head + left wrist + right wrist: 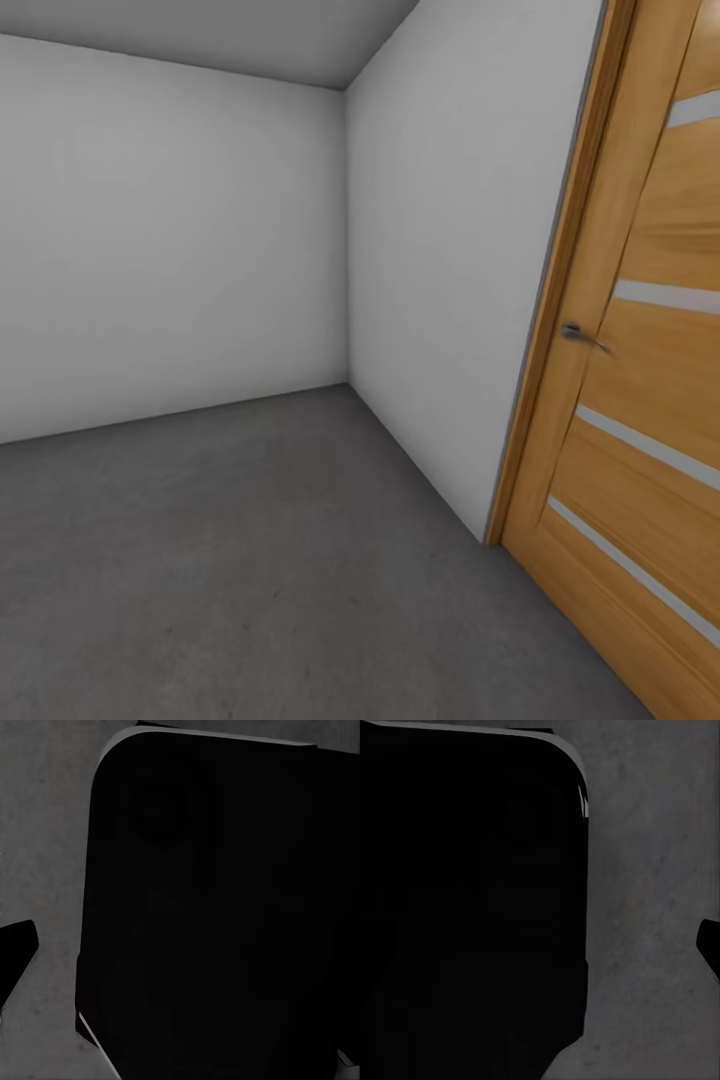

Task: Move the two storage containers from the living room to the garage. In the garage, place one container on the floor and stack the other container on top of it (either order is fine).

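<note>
I am in the garage, facing a corner where two plain white walls [170, 230] meet. The dark grey, rough floor [260, 560] spreads out ahead of me. The two storage containers and the living room are out of view. In the left wrist view a black fingertip [15, 956] pokes in at the picture's edge over grey floor [45, 832]. In the right wrist view a black fingertip [711, 945] shows over the floor [652, 870]. A large dark part of the robot's body [217, 907] covers most of both wrist views.
A light-wood door [640, 400] with pale horizontal strips and a metal handle [578, 335] stands close on my right, set in a wooden frame [560, 300]. The white wall [450, 250] beside it runs back to the corner.
</note>
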Controlling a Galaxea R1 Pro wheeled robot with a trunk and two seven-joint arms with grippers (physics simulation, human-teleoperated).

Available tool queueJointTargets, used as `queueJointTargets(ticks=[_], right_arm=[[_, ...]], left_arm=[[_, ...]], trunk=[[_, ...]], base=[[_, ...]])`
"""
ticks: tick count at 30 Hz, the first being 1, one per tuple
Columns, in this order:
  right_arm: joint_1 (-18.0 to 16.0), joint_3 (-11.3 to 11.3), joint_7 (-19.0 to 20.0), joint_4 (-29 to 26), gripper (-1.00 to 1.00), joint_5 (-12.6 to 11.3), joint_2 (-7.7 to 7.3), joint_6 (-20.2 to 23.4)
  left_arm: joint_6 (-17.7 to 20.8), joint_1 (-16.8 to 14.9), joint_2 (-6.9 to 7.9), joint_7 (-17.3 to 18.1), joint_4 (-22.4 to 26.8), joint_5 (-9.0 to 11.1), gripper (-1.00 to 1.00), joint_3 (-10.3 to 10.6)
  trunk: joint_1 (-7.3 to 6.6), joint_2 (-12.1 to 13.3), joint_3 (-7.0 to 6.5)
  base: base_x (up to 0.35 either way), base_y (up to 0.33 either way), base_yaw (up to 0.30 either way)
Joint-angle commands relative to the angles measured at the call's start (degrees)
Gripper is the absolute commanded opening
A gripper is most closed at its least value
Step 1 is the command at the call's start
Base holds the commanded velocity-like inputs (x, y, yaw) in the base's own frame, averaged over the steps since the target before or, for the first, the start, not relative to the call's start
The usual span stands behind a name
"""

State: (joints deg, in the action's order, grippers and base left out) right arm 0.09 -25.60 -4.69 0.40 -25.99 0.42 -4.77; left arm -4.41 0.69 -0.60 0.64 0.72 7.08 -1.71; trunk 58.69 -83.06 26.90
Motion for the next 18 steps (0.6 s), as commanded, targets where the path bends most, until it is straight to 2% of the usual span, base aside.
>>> queueJointTargets(ticks=[1, 10, 15, 18], right_arm=[[-0.01, -0.49, -0.14, 0.04, 1.00, -0.50, 0.02, -0.24], [-0.01, -0.44, -0.14, 0.04, 1.00, -0.56, 0.08, -0.24], [-0.01, -0.45, -0.14, 0.04, 1.00, -0.77, 0.00, -0.24], [-0.01, -0.42, -0.14, 0.04, 1.00, -0.84, 0.00, -0.24]], left_arm=[[-0.07, 0.02, -0.01, 0.07, 0.07, 0.46, 1.00, -0.13], [-0.09, 0.02, -0.01, 0.07, 0.07, 0.40, 1.00, -0.12], [-0.40, 0.06, 0.06, 0.07, 0.07, 0.49, 1.00, -0.08], [-1.94, 0.05, 0.07, 0.07, 0.07, 0.60, 1.00, -0.06]], trunk=[[0.04, -0.01, 0.03], [0.04, -0.01, 0.03], [0.04, -0.01, 0.03], [0.04, -0.01, 0.03]], base=[[0.323, 0.000, 0.000], [0.323, 0.000, -0.009], [0.284, 0.000, -0.168], [0.081, 0.000, -0.234]])
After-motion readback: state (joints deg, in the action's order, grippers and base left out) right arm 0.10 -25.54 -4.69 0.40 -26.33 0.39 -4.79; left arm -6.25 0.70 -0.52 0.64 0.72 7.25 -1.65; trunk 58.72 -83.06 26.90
